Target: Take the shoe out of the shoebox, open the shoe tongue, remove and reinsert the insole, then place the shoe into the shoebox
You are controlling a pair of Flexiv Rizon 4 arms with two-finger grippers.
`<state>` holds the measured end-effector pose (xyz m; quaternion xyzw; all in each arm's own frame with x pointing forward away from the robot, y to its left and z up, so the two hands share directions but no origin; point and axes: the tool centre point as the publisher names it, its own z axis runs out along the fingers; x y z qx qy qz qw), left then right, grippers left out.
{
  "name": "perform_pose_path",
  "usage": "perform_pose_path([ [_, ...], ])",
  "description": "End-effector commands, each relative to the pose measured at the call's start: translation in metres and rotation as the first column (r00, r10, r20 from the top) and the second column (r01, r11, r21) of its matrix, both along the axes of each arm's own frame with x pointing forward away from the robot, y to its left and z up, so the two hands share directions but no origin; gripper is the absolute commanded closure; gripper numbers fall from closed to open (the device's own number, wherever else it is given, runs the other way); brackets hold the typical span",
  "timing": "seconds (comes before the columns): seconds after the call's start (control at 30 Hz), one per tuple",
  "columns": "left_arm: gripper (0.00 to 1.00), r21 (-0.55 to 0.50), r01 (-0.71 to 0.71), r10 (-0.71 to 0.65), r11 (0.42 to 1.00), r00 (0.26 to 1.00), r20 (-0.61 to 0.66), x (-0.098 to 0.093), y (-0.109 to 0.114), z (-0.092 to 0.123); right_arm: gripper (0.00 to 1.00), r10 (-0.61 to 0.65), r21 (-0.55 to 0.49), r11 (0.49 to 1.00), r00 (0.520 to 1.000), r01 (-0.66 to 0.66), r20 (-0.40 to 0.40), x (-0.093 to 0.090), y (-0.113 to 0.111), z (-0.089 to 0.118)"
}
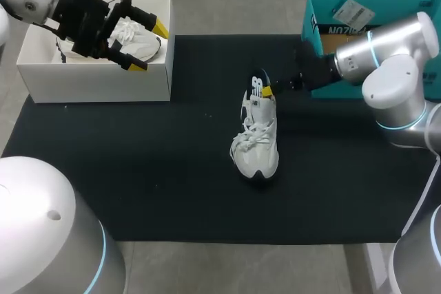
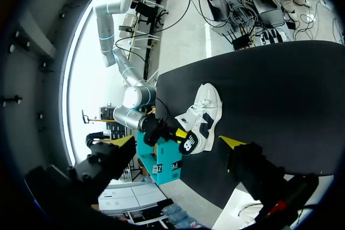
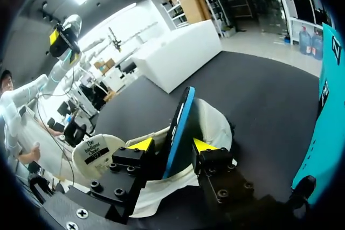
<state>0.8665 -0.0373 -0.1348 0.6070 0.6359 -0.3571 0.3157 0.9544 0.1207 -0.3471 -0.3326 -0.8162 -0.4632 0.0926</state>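
A white shoe [image 1: 255, 139] with a dark logo lies on the black mat [image 1: 138, 170], toe toward the front edge. Its blue-edged insole [image 1: 261, 82] stands up out of the heel. My right gripper [image 1: 270, 90] is at that heel, and in the right wrist view the insole [image 3: 177, 127] rises between its open fingers [image 3: 141, 144], with a gap on at least one side. The white shoebox [image 1: 96, 82] sits at the back left with another white shoe [image 1: 141, 40] inside. My left gripper [image 1: 149, 47] hangs wide open above it, holding nothing.
A teal box [image 1: 314, 31] stands at the back right, close behind my right arm, and shows beside the gripper in the right wrist view [image 3: 323, 133]. The left wrist view looks across the mat at the shoe [image 2: 205, 114].
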Motion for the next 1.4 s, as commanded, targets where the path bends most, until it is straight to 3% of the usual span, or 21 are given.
perform_pose_path([
  [0.03,0.0,0.004,0.0,0.0,1.0,1.0,0.0,0.0,0.0,0.001,0.6,0.006,-0.008,1.0,1.0,-0.006,0.006,0.012,0.002,0.004],
  [0.17,0.0,0.004,0.0,0.0,1.0,1.0,0.0,0.0,0.0,0.001,0.69,0.0,-0.009,1.0,1.0,0.0,0.017,0.017,0.002,0.005],
  [0.27,0.0,0.004,0.0,0.0,1.0,1.0,0.0,0.0,0.0,0.001,0.97,0.0,-0.011,1.0,1.0,0.001,0.019,0.018,0.002,0.005],
  [0.3,0.0,0.004,0.0,0.0,1.0,1.0,0.0,0.0,0.0,0.001,1.0,-0.002,-0.011,1.0,1.0,0.002,0.02,0.017,0.003,0.004],
  [0.73,0.0,0.004,0.0,0.0,1.0,1.0,0.0,0.0,0.0,0.001,1.0,-0.008,-0.016,1.0,0.998,0.007,-0.064,-0.021,0.006,-0.016],
  [0.93,0.0,0.004,0.0,0.0,1.0,1.0,0.0,0.0,0.0,0.001,1.0,-0.012,-0.017,1.0,0.997,0.011,-0.076,-0.024,0.007,-0.018],
  [0.97,0.0,0.004,0.0,0.0,1.0,1.0,0.0,0.0,0.0,0.001,0.95,-0.013,-0.018,1.0,0.997,0.012,-0.07,-0.022,0.006,-0.017],
  [1.03,0.0,0.004,0.0,0.0,1.0,1.0,0.0,0.0,0.0,0.001,0.56,-0.014,-0.023,1.0,0.999,0.012,-0.052,-0.018,0.007,-0.013],
  [1.33,0.0,0.004,0.0,0.0,1.0,1.0,0.0,0.0,0.0,0.001,0.64,0.0,-0.044,0.999,1.0,0.0,0.001,0.006,0.007,-0.003],
  [1.4,0.0,0.004,0.0,0.0,1.0,1.0,0.0,0.0,0.0,0.001,0.72,0.001,-0.044,0.999,1.0,0.0,0.004,0.008,0.007,-0.002],
])
